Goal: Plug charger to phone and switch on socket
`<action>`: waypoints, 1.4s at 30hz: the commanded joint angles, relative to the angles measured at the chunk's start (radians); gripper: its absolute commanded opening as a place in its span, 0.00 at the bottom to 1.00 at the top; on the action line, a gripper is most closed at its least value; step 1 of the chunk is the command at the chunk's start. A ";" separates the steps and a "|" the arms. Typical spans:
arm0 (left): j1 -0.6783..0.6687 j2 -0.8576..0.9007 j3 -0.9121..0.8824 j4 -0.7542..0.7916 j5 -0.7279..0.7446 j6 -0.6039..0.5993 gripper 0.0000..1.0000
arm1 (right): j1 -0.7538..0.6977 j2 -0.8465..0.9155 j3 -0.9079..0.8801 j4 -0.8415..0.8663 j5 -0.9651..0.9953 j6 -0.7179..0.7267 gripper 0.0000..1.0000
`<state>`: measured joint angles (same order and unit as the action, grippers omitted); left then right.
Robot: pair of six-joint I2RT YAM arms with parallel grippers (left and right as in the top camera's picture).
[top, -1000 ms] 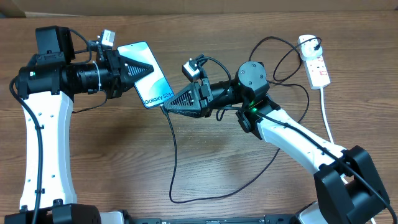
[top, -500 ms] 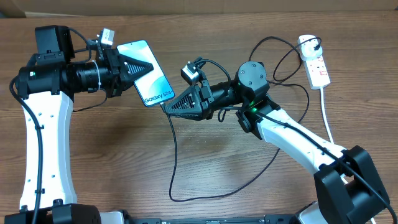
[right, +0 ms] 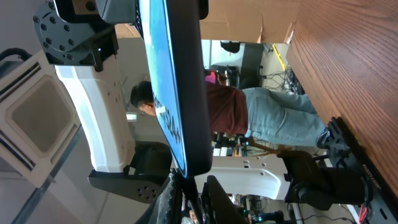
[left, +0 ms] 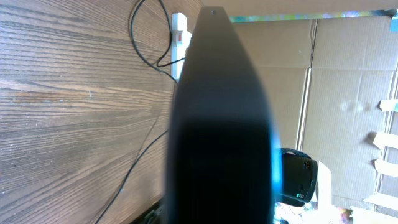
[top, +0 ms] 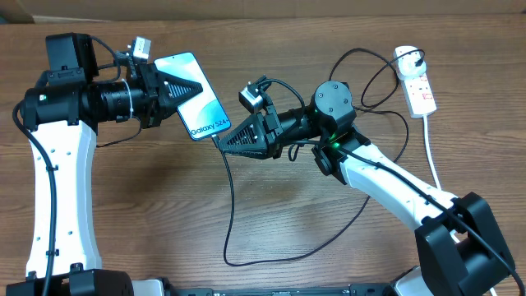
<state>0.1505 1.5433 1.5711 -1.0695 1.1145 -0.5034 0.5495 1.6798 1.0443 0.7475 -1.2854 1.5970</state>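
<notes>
My left gripper (top: 185, 90) is shut on the phone (top: 200, 111), holding it above the table with its blue "Galaxy S24+" screen facing up. In the left wrist view the phone's dark edge (left: 221, 124) fills the middle. My right gripper (top: 220, 141) is shut on the charger's connector tip at the phone's lower end. In the right wrist view the fingers (right: 196, 200) pinch the tip right under the phone (right: 183, 93); I cannot tell whether it is inserted. The black charger cable (top: 230, 214) loops over the table to the white socket (top: 417, 80), where its plug (top: 408, 57) sits.
The socket's thick white cord (top: 431, 152) runs down the right side. The socket also shows far off in the left wrist view (left: 179, 28), with cable (left: 140, 37) beside it. Cardboard lines the table's back edge (top: 271, 6). The left arm (right: 74, 81) stands to the left of the phone.
My right gripper has barely moved with the connector tip, still close to the phone's lower end. The left gripper and phone have stayed still.
</notes>
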 commanded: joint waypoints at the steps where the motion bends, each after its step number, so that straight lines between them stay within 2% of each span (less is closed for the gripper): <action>1: -0.007 -0.006 0.008 0.003 0.035 -0.017 0.04 | -0.006 -0.015 0.011 0.006 0.002 0.007 0.11; 14: -0.022 -0.006 0.008 0.000 0.034 -0.017 0.04 | -0.005 -0.015 0.011 0.007 0.024 0.034 0.10; 22: -0.027 -0.006 0.008 0.000 0.019 -0.017 0.04 | -0.005 -0.015 0.011 0.007 0.027 0.039 0.04; 27: -0.027 -0.006 0.008 -0.001 0.021 -0.017 0.04 | -0.005 -0.015 0.011 0.007 0.035 0.053 0.04; 32: -0.027 -0.006 0.008 -0.003 0.085 -0.017 0.04 | -0.006 -0.015 0.011 0.007 0.046 0.026 0.04; 42: -0.027 -0.006 0.008 -0.062 0.088 0.014 0.04 | -0.008 -0.015 0.011 0.006 0.035 -0.018 0.04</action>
<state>0.1326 1.5433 1.5711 -1.1145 1.1000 -0.4973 0.5499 1.6798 1.0443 0.7547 -1.2911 1.6035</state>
